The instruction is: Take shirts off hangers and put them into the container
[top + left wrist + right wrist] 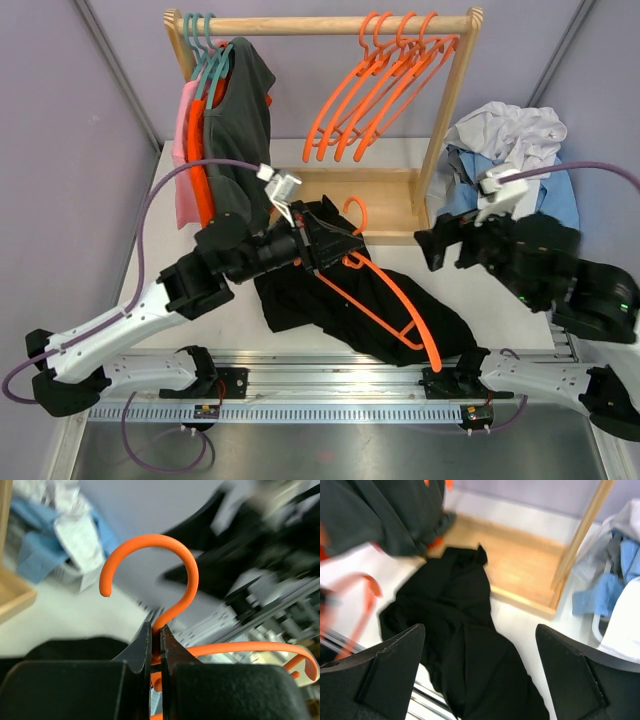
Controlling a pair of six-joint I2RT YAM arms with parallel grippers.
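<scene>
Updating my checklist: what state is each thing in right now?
Left claw, shut on held hanger's neck.
Right claw, open, empty.
Held hanger, in the air above the black shirt.
Black shirt, crumpled on the table.
Grey shirt, hanging on the rail.
Bare orange hangers, hanging on the rail.

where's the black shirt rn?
Top view, centre: the black shirt lies crumpled on the table just in front of the wooden rack's base, between the two arms. The orange hanger pinched by the left gripper is in the air above it.
</scene>
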